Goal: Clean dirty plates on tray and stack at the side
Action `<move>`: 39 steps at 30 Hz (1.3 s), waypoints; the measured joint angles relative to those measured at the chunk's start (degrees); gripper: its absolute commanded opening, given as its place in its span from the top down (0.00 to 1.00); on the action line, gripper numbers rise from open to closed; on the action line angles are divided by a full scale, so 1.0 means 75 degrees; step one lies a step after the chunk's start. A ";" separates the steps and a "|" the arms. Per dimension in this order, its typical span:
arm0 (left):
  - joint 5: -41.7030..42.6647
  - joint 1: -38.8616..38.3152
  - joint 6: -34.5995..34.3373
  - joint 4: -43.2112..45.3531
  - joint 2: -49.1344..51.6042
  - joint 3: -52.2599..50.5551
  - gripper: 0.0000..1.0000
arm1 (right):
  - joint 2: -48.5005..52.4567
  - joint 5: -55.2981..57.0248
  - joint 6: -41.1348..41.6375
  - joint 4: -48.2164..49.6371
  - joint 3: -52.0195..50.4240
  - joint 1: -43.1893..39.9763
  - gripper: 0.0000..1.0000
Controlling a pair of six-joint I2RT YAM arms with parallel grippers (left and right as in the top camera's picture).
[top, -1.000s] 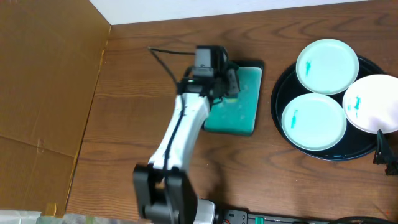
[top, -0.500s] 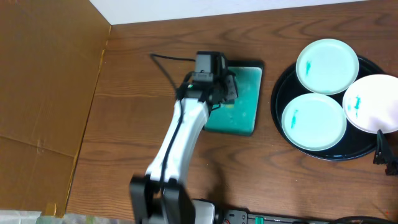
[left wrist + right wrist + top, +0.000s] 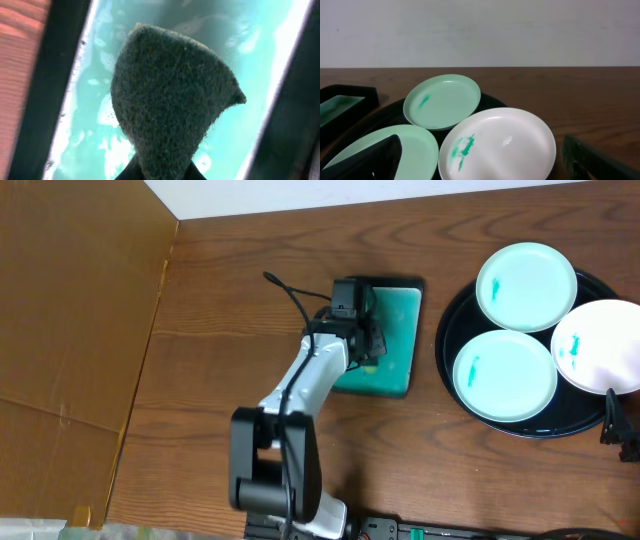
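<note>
Your left gripper [image 3: 161, 175] pinches a dark, coarse scouring pad [image 3: 170, 95] over the rectangular teal tray [image 3: 95, 130]; right gripper [image 3: 485, 162] stands spread. Judged the pad-wetting step; next, carry it to the smeared aqua plates [image 3: 505, 375].

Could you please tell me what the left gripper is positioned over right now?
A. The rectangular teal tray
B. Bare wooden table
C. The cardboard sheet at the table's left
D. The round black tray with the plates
A: in the overhead view the left gripper sits above the teal tray, and its wrist camera shows the dark scouring pad it pinches hanging over that tray's wet teal floor.
</note>
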 measured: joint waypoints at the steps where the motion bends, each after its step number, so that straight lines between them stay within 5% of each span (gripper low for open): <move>1: 0.0087 0.0000 0.0000 -0.0061 -0.0254 0.0058 0.93 | 0.0000 0.0000 0.0000 0.0000 0.0000 -0.0003 0.01; 8: 0.0481 -0.0096 -0.0137 0.0580 -0.1655 0.0242 0.93 | 0.0000 0.0000 -0.0003 0.0000 0.0000 -0.0003 0.01; 12: 0.0434 -0.0169 -0.0195 0.1445 -0.0685 -0.0364 0.93 | 0.0000 0.0000 -0.0003 0.0000 0.0000 0.0000 0.01; 17: 0.0399 -0.0093 -0.0198 0.0918 0.0224 -0.0831 0.93 | 0.0000 0.0000 -0.0003 0.0000 0.0000 0.0000 0.01; 29: 0.0740 -0.0055 -0.0612 -0.0140 -0.3885 0.0122 0.93 | -0.0003 -0.0131 0.0224 0.0201 -0.0003 -0.0003 0.01; 37: 0.1139 -0.0545 -0.1652 -0.0979 -0.4127 0.0067 0.93 | -0.0006 -0.1821 0.1877 0.2891 0.0035 0.0000 0.01; 39: 0.1364 -0.0924 -0.1784 -0.0828 -0.3920 0.0023 0.93 | 0.0009 -0.2020 0.2066 0.2693 0.0271 0.0000 0.01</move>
